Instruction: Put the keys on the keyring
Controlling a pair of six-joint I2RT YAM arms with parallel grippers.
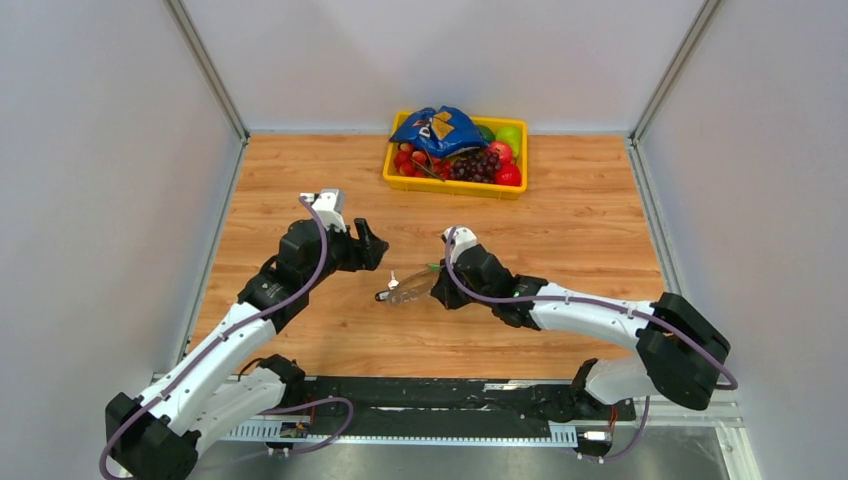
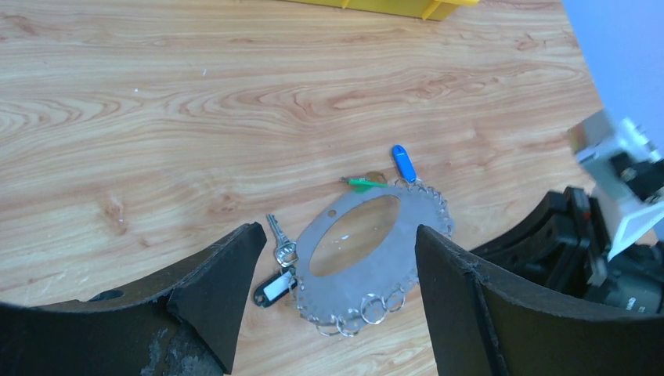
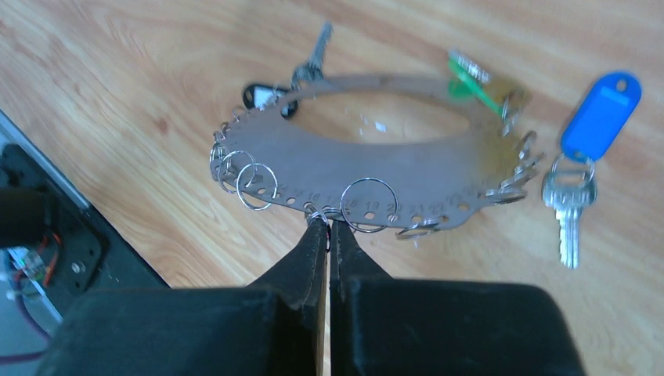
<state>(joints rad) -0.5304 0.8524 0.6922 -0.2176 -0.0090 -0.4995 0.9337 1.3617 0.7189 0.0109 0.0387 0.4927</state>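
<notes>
Our right gripper (image 3: 329, 227) is pinched shut on the near rim of the keyring (image 3: 376, 176), an oval grey plate fringed with split rings (image 3: 257, 185), mid-way across the wooden table (image 2: 156, 117). Our left gripper (image 2: 338, 231) hangs above it, jaws wide and empty. A blue-tagged key (image 3: 575, 211) lies just beside.

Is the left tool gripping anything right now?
No, the left tool stands wide open above the table, and the keyring seen between its fingers is farther off, touching neither.
</notes>
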